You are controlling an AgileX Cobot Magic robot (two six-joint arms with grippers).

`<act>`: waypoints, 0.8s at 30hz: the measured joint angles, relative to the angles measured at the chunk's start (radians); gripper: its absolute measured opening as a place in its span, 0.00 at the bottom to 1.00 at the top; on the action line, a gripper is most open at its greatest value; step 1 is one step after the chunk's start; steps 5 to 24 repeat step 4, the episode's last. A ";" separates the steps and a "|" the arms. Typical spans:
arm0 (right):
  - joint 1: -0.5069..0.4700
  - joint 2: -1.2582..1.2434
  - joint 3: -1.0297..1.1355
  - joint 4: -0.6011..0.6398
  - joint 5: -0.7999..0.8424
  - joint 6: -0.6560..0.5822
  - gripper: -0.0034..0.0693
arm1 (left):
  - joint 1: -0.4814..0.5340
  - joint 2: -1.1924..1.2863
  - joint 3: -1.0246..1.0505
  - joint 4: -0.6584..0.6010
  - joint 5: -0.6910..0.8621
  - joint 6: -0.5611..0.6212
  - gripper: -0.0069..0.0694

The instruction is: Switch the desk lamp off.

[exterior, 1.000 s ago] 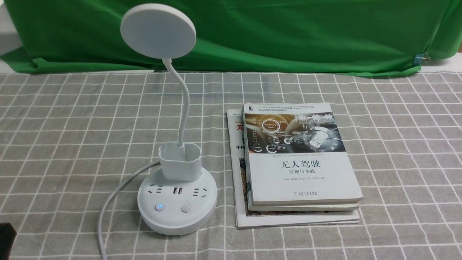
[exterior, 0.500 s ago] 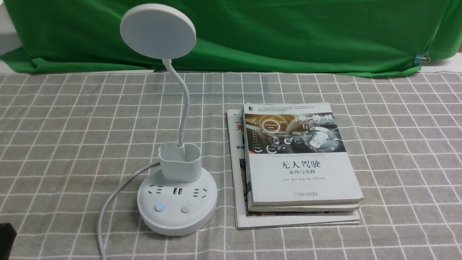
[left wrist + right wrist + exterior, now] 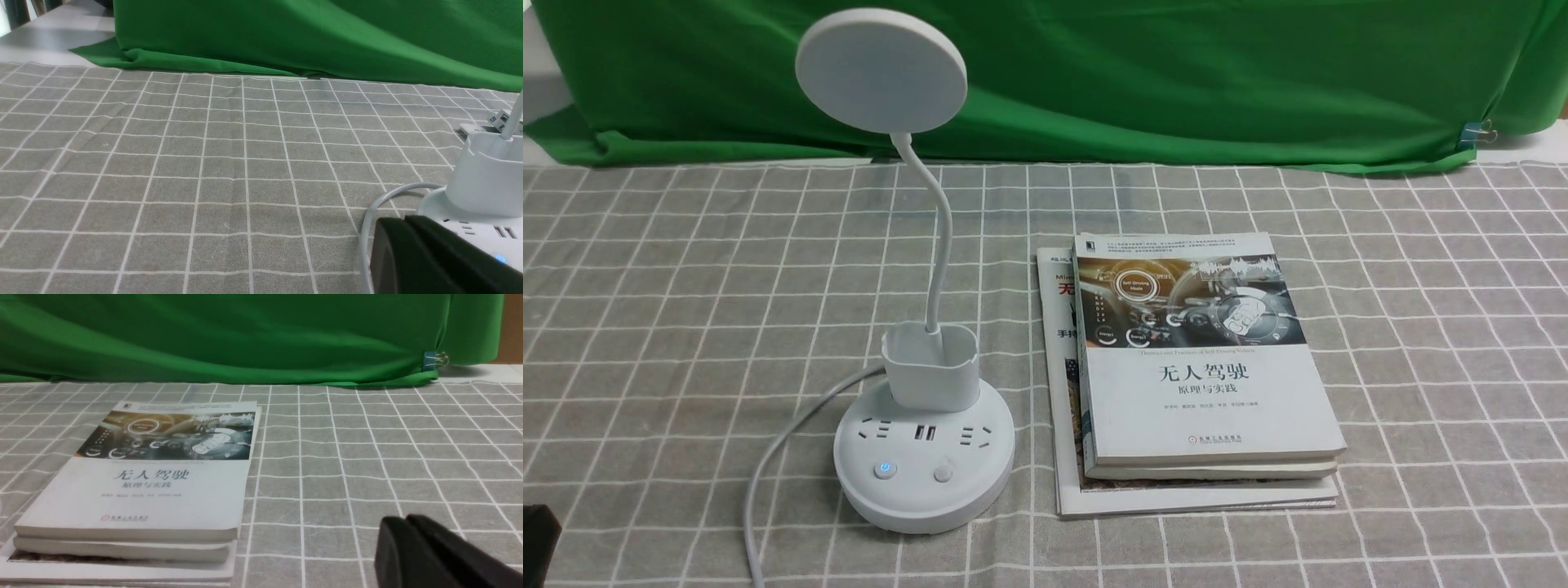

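White desk lamp (image 3: 924, 408) stands upright, one base button glowing blue.

Even, soft light fills the scene, with faint shadows and no glare. The wrist views look slightly hazy; the near gripper fingers (image 3: 433, 257) blur.

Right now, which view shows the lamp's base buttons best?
The front view: both buttons on the desk lamp face the camera unobstructed. The left wrist view catches only a blue glow behind the left end effector; the right wrist view shows none.
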 joint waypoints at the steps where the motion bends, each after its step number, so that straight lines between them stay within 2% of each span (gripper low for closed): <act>1: 0.000 0.000 0.000 0.000 0.000 0.000 0.10 | 0.000 0.000 0.000 0.000 0.000 0.000 0.09; 24: 0.000 0.000 0.000 0.000 0.000 0.000 0.10 | 0.000 0.000 0.000 0.000 0.000 0.000 0.09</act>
